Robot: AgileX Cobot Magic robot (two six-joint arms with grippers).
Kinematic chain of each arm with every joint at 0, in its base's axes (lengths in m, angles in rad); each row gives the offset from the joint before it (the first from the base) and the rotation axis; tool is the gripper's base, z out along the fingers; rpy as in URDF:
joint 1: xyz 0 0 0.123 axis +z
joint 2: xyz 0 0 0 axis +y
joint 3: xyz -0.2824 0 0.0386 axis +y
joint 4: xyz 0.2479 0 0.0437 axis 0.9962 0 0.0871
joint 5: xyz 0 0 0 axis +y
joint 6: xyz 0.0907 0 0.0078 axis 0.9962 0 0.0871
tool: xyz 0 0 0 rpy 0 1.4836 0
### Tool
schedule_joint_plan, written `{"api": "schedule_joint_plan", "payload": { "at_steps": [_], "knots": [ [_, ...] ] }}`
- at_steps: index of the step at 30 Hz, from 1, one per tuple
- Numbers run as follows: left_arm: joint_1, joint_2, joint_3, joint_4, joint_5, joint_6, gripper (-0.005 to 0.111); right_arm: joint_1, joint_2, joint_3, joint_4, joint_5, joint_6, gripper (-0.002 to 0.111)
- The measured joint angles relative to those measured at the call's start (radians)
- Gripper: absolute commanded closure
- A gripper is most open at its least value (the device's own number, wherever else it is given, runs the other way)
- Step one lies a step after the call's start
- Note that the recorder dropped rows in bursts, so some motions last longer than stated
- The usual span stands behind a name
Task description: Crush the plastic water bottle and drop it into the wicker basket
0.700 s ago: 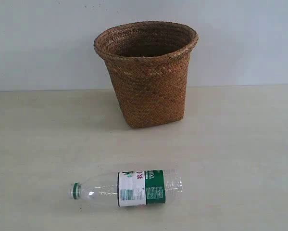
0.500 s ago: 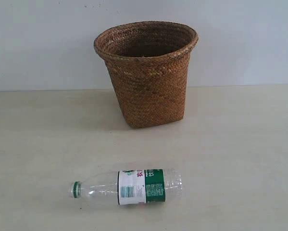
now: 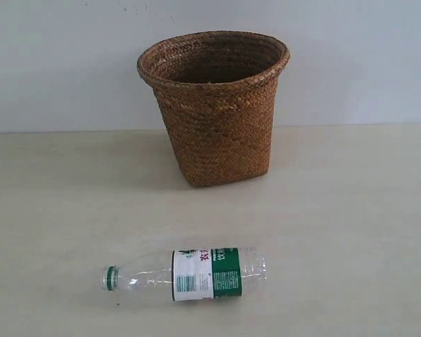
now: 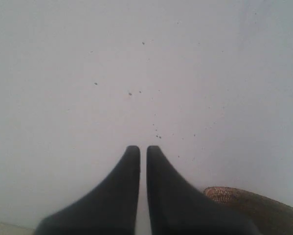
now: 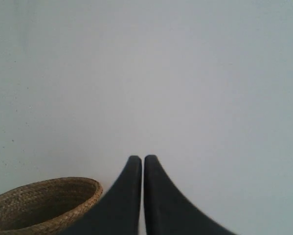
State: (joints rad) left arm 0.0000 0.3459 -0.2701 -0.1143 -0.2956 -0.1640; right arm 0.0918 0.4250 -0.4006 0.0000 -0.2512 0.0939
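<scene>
The plastic water bottle [image 3: 189, 274] lies on its side on the table near the front, green cap to the left, green-and-white label facing up. Behind it stands the brown wicker basket [image 3: 215, 105], upright by the wall. Neither gripper shows in the exterior view. In the left wrist view my left gripper [image 4: 143, 149] is shut, its black fingers almost touching and holding nothing, aimed at the white wall, with the basket rim [image 4: 244, 200] at one corner. My right gripper [image 5: 142, 159] is likewise shut and empty, with the basket rim [image 5: 53, 196] beside it.
A pale wooden table [image 3: 351, 210] carries both things. A plain white wall [image 3: 55, 63] with small dark specks rises behind the basket.
The bottle has rolled very slightly on the table; the label has shifted a little. Both my grippers have risen; the basket has not moved.
</scene>
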Motion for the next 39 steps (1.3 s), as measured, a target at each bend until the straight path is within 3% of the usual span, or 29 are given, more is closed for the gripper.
{"api": "schedule_joint_plan", "payload": {
  "at_steps": [7,13,16,21,25,28,34,36,39],
  "knots": [
    [0.0,0.299,-0.175,0.009,-0.02,-0.005,0.102,0.0,0.254,-0.163,0.0,0.006,-0.037,0.108],
    [0.0,0.548,-0.32,0.114,0.005,-0.001,0.102,0.0,0.441,-0.272,-0.009,0.043,-0.101,0.108],
    [0.0,0.736,-0.468,0.295,0.159,0.001,0.102,0.0,0.561,-0.38,-0.01,0.136,-0.182,0.108],
    [-0.002,0.902,-0.618,0.41,0.405,0.051,0.102,0.0,0.687,-0.562,-0.01,0.408,-0.304,0.108],
    [-0.059,0.99,-0.718,0.325,0.643,0.398,0.102,0.0,0.795,-0.688,0.008,0.664,-0.417,0.108],
    [-0.095,1.044,-0.784,0.047,0.816,0.827,0.102,0.0,0.866,-0.727,0.163,0.8,-0.595,0.108],
    [-0.101,1.11,-0.817,-0.375,1.131,1.404,0.102,0.03,0.942,-0.743,0.567,0.97,-0.986,0.108],
    [-0.101,1.138,-0.817,-0.44,1.216,1.534,0.102,0.088,0.967,-0.743,0.601,0.994,-1.022,0.108],
    [-0.109,1.173,-0.817,-0.458,1.272,1.59,0.102,0.186,1.011,-0.743,0.612,1.008,-1.034,0.108]
  ]
}}
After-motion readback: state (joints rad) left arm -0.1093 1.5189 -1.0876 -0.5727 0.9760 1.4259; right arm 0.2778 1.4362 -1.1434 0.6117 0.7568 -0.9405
